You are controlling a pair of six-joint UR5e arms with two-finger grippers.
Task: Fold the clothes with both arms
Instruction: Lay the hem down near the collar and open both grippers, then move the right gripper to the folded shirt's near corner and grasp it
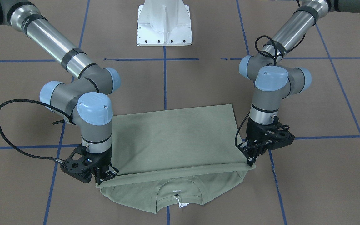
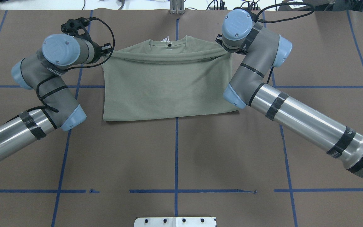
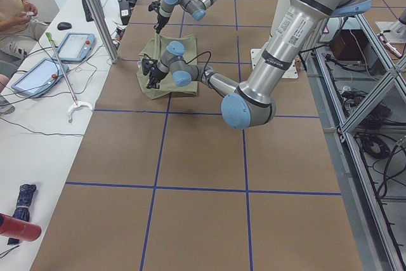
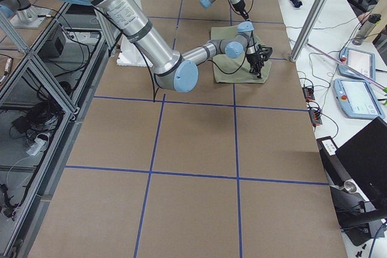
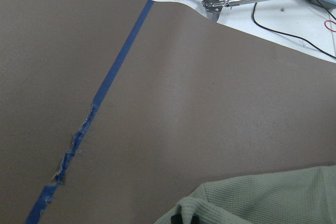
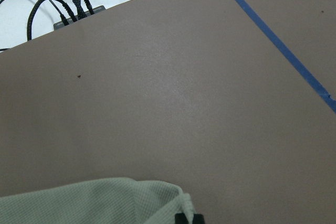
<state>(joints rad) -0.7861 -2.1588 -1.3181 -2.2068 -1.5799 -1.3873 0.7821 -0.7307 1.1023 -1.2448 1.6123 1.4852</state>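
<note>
The pale sage-green shirt [image 1: 173, 137] lies on the brown table, folded across so its hem edge rests just short of the ribbed neckline and white neck tag [image 1: 182, 204]. It also shows in the overhead view [image 2: 165, 85]. My left gripper [image 1: 251, 161] is shut on one corner of the folded edge, low at the table. My right gripper [image 1: 106, 176] is shut on the other corner. In the overhead view the left gripper [image 2: 107, 49] is at the shirt's far left corner, and the right one is partly hidden under its wrist. Each wrist view shows pinched cloth, the left [image 5: 262, 203] and the right [image 6: 94, 203].
The white pedestal base [image 1: 164, 25] stands at the robot's side of the table. Blue tape lines [image 2: 176, 151] cross the brown surface. A metal reach tool [image 5: 236, 1] and cables [image 6: 68, 6] lie past the far edge. An operators' side table [image 3: 38, 74] holds tablets.
</note>
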